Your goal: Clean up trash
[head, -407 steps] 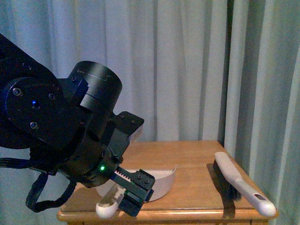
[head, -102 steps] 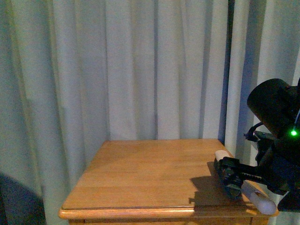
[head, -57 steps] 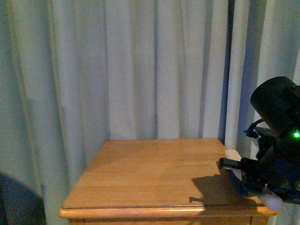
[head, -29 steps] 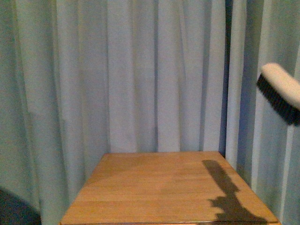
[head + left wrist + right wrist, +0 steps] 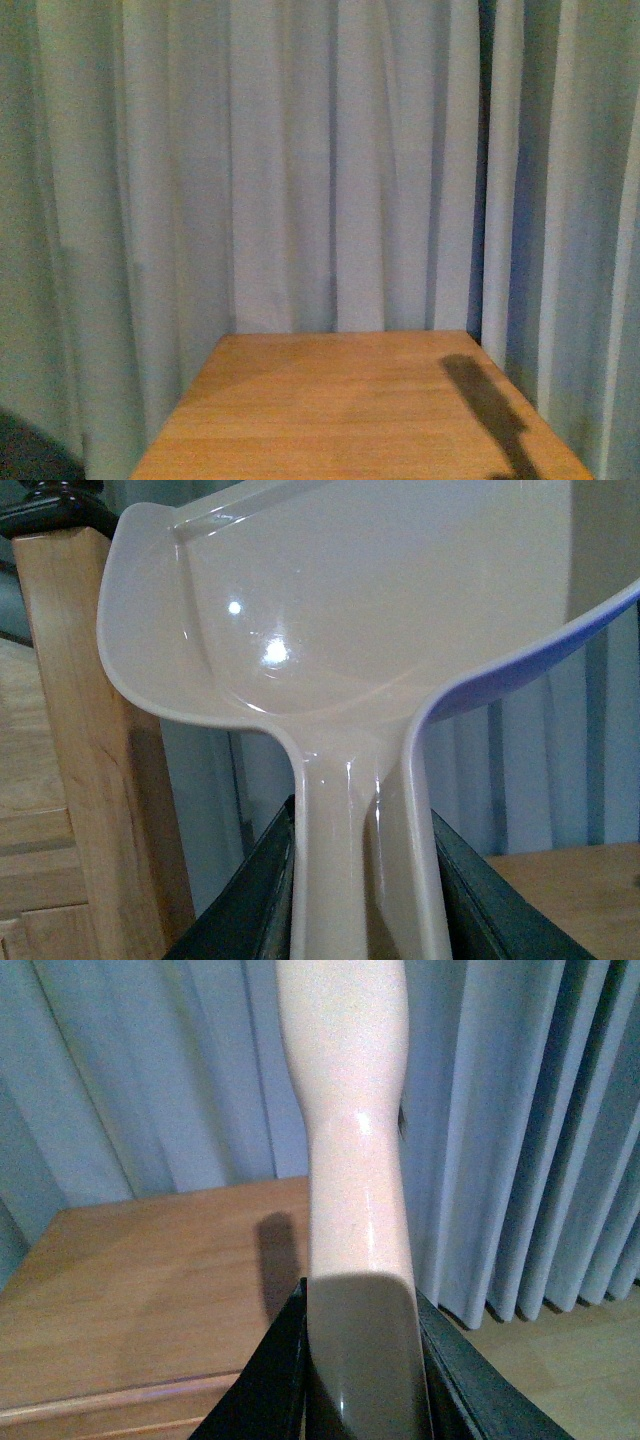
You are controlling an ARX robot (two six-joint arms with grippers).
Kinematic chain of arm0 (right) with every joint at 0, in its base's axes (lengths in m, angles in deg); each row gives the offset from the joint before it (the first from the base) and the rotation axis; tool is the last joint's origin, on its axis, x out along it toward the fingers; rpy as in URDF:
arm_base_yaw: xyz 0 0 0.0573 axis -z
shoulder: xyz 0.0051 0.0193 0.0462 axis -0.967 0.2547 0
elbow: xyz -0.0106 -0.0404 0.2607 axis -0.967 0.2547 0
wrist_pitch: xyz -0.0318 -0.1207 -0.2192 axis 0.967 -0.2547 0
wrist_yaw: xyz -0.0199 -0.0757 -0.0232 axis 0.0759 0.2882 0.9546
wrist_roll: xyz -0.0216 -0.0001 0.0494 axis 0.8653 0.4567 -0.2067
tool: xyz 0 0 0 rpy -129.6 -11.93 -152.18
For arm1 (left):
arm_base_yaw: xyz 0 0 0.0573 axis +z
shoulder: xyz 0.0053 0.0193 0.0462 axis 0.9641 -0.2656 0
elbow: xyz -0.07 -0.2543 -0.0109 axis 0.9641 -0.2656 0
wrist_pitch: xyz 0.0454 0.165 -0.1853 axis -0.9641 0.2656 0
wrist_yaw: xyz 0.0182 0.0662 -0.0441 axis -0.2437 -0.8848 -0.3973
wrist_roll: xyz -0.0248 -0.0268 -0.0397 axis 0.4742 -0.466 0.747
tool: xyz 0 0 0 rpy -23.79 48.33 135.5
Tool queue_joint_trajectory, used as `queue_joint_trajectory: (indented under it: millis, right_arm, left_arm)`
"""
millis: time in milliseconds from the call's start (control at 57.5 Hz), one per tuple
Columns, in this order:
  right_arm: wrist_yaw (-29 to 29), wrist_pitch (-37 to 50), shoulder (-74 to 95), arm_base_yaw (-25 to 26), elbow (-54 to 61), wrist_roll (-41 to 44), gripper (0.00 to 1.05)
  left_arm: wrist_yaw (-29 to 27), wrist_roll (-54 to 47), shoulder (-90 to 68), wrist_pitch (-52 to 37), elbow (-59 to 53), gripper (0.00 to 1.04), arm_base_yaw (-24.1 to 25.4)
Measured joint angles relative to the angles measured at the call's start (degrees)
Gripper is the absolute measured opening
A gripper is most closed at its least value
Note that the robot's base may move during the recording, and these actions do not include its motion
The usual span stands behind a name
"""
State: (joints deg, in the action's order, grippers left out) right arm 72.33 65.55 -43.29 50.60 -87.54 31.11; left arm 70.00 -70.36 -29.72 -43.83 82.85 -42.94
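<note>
While the left end effector [image 5: 365,910] gripped the beige plastic dustpan [image 5: 380,610] by its handle and the right end effector [image 5: 360,1370] gripped a cream plastic tool handle [image 5: 355,1110], the white tissue trash showed in no view, so pickup was judged outstanding.

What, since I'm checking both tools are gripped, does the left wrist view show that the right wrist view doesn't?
Only the left wrist view: the dustpan, its handle clamped in the left gripper, and a wooden post. Only the right wrist view: the brush handle clamped in the right gripper, its shadow on the table, and the floor. Both: the curtain and the table.
</note>
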Motion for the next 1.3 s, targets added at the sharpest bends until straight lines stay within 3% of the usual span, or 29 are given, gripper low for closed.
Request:
queue_joint_trajectory:
  millis: [1305]
  right_arm:
    - [1.4, -0.24, -2.12, -0.15, 1.07, 0.24, 0.21]
  left_arm:
    - [-0.02, 0.07, -0.04, -0.24, -0.15, 0.28, 0.04]
